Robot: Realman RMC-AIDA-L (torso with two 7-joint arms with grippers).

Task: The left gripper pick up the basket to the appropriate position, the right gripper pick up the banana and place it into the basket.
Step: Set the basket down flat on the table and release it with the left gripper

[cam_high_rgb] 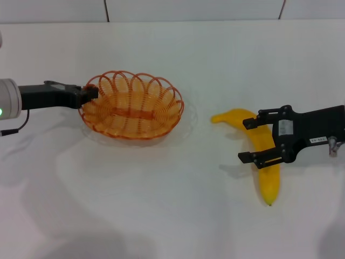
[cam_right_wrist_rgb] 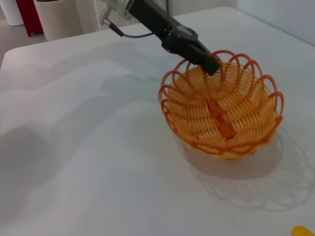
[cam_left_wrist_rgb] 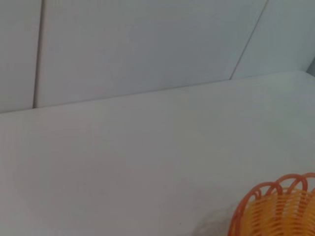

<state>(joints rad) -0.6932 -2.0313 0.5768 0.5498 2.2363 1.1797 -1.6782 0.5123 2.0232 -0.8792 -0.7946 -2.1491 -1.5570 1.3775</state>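
The orange wire basket (cam_high_rgb: 161, 110) is at the left-centre of the white table, and my left gripper (cam_high_rgb: 90, 93) is shut on its left rim. In the right wrist view the basket (cam_right_wrist_rgb: 170, 110) looks tilted, with a shadow spread under it, and the left gripper (cam_right_wrist_rgb: 209, 61) pinches the scalloped rim. A piece of the basket (cam_left_wrist_rgb: 280, 206) shows in the left wrist view. The yellow banana (cam_high_rgb: 268, 178) lies on the table at the right. My right gripper (cam_high_rgb: 243, 140) is open over its middle, both fingers reaching across above it. The banana's end (cam_right_wrist_rgb: 304, 231) just shows in the right wrist view.
White table (cam_high_rgb: 172, 216) with a tiled wall behind it. Beyond the table's far edge in the right wrist view stand a beige bin (cam_right_wrist_rgb: 56, 17) and a red object (cam_right_wrist_rgb: 30, 14).
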